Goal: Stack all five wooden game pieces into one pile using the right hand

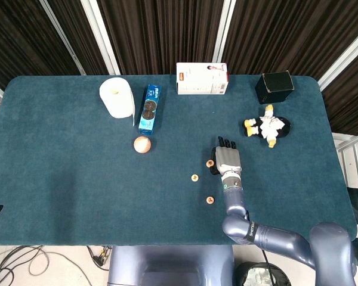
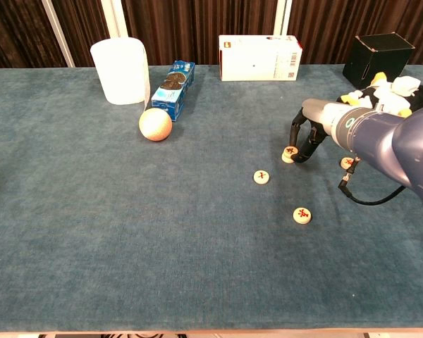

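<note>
My right hand (image 1: 227, 158) (image 2: 307, 136) arches fingers-down over the table right of centre. Its thumb and fingertips pinch a round wooden game piece (image 2: 290, 153) (image 1: 210, 162) that rests on top of another piece at the hand's left side. A third piece (image 2: 261, 177) (image 1: 194, 177) lies a little nearer and to the left. A fourth (image 2: 302, 215) (image 1: 210, 200) lies nearer still. Another piece (image 2: 348, 163) peeks out just behind my right forearm in the chest view. A tip of my left hand shows at the left edge of the head view.
Along the far side of the blue table (image 1: 77, 179) stand a white paper roll (image 1: 117, 98), a blue cookie pack (image 1: 149, 108), a white carton (image 1: 201, 78) and a black box (image 1: 274, 87). A tan ball (image 1: 142, 144) and a plush penguin (image 1: 267, 127) lie mid-table.
</note>
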Action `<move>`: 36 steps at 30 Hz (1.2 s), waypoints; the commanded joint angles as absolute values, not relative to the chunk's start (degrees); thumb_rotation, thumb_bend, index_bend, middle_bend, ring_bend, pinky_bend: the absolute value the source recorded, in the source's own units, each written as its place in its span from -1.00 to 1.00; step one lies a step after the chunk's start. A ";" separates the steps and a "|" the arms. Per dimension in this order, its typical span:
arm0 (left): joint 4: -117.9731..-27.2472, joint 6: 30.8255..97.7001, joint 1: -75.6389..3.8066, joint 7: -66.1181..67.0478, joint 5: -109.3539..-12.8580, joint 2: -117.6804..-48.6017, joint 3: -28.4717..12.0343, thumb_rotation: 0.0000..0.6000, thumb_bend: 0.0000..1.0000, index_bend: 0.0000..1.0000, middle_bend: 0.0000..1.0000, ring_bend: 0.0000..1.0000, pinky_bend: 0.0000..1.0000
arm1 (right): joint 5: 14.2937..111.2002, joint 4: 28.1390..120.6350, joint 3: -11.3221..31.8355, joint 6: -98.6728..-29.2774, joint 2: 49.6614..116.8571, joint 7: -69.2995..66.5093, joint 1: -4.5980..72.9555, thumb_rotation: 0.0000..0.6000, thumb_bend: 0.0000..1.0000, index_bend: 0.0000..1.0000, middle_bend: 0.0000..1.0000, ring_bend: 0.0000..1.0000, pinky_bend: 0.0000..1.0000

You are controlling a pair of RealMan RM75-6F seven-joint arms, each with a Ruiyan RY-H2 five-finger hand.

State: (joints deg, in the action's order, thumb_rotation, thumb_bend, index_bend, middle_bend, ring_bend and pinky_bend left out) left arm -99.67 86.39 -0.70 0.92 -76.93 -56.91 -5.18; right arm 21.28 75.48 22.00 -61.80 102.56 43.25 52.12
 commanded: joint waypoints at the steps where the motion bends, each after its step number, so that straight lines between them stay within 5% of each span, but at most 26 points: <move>1: -99.75 86.32 -0.72 1.01 -76.82 -56.87 -5.19 1.00 -0.78 -0.94 -1.00 -1.00 -1.00 | 21.10 75.56 21.96 -61.85 102.49 43.35 52.15 1.00 -0.19 0.00 -1.00 -1.00 -1.00; 36: -100.36 86.01 -0.77 1.84 -75.79 -56.78 -5.35 1.00 -0.78 -0.94 -1.00 -1.00 -1.00 | 20.03 76.11 21.47 -61.80 102.03 43.61 52.73 1.00 -0.19 -0.04 -1.00 -1.00 -1.00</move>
State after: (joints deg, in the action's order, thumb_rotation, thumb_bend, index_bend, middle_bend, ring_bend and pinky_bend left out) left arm -100.36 86.01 -0.77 1.84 -75.79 -56.78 -5.35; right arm 20.05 76.13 21.48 -61.80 102.03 43.60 52.73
